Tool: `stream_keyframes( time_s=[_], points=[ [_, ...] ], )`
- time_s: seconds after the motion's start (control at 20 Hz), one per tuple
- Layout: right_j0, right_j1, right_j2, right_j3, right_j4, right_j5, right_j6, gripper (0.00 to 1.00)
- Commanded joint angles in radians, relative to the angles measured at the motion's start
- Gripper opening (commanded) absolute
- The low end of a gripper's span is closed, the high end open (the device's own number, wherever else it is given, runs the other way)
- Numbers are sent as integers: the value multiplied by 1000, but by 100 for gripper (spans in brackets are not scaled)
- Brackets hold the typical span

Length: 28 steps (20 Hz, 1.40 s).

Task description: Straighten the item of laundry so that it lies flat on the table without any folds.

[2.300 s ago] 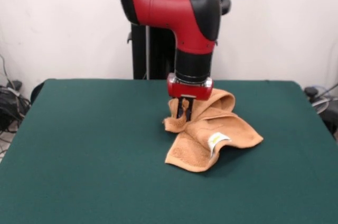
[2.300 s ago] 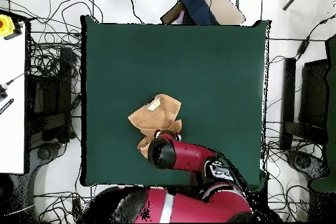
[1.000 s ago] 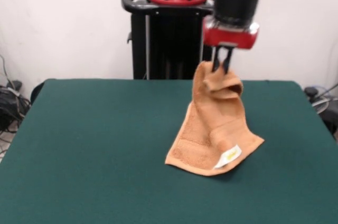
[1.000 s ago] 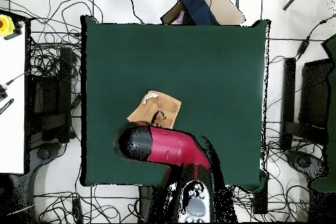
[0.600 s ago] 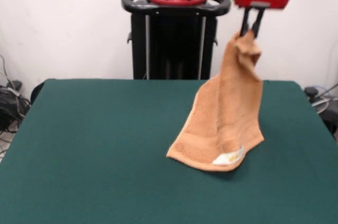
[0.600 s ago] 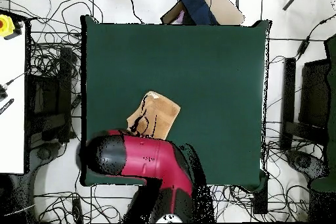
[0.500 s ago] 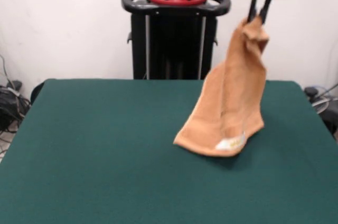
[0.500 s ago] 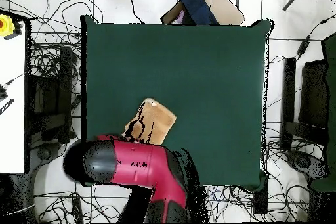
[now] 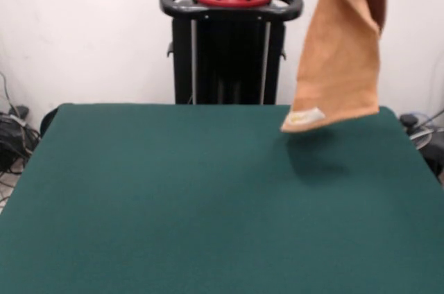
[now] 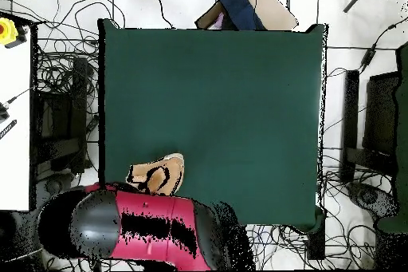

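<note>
1. Tabletop [image 9: 173,197]: dark green, with only a shadow under the hanging cloth.
2. Towel [image 9: 341,51]: orange-tan, suspended clear above the far right of the tabletop, white tag [image 9: 303,118] at its lower edge.
3. Jaws: out of frame above the towel; whether closed cannot be told.
4. Pedestal [image 9: 231,44]: black, red-capped, behind the tabletop.

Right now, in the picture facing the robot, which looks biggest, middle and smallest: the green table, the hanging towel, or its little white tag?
1. The table, filling most of the view.
2. The towel, hanging clear above the table.
3. The white tag at the towel's lower edge, much the smallest.
</note>
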Motion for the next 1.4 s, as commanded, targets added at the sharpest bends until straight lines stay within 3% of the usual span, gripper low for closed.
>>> stream_keyframes(
  time_s=[0.05, 0.4, 0.85, 1.4],
  points=[
    [-67, -64, -25, -59, 56, 156, 208, 0],
    [-251, 13, 19, -14, 44, 8, 1, 0],
    [-518, 223, 139, -92, -171, -314, -194, 0],
    [-711, 185, 288, -138, -252, -215, -360, 0]
  ],
)
